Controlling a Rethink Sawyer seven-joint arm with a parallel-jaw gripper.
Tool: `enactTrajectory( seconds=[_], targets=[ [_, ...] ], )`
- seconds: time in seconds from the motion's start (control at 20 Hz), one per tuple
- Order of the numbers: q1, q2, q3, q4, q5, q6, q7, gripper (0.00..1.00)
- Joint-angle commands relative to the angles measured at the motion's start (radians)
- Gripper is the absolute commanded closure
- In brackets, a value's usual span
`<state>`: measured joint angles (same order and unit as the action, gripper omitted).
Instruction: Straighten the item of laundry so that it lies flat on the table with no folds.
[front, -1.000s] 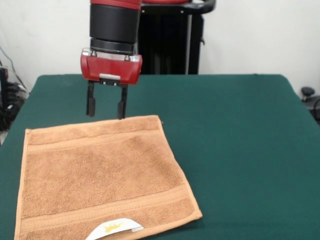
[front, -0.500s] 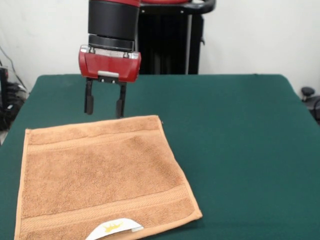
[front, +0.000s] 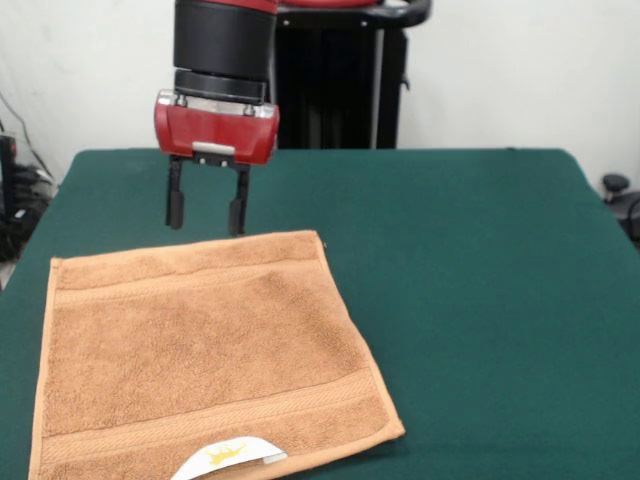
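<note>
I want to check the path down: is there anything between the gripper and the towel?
Nothing. In the front view the open gripper hangs just past the towel's far edge, and only bare green table shows between them.

Orange towel (front: 205, 355) spread flat on green table (front: 480, 280), hand (front: 206, 214) parted above its far edge

You have one view only, the front one. It looks across the desk (front: 480, 260) from the side opposite the arm, facing a white wall (front: 500, 70) behind it, and is raised enough to look down at a slant on the green top. The far edge and both far corners of the desk are in frame; the near edge is cut off. The towel (front: 200, 350) lies nearest you, its lower edge clipped. The claw (front: 205, 214) hangs at upper left.
</note>
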<state>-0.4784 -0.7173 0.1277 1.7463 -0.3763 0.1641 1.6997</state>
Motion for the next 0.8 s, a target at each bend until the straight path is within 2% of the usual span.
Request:
enactTrajectory(
  seconds=[0.05,0.2,0.4,0.5,0.65,0.7,0.8],
  targets=[
    [-0.061,0.036,0.119,0.015,-0.077,0.01,-0.021,0.0],
    [-0.148,-0.016,0.194,0.077,-0.075,0.053,-0.07,0.0],
    [-0.231,-0.175,0.232,0.19,-0.068,0.132,-0.135,0.0],
    [-0.31,-0.251,0.292,0.26,-0.046,0.163,-0.178,0.0],
    [-0.425,-0.302,0.382,0.337,-0.052,0.101,-0.153,0.0],
    [-0.433,-0.3,0.376,0.346,-0.076,0.069,-0.128,0.0],
    [-0.363,-0.257,0.261,0.322,-0.155,-0.035,-0.029,0.0]
  ],
)
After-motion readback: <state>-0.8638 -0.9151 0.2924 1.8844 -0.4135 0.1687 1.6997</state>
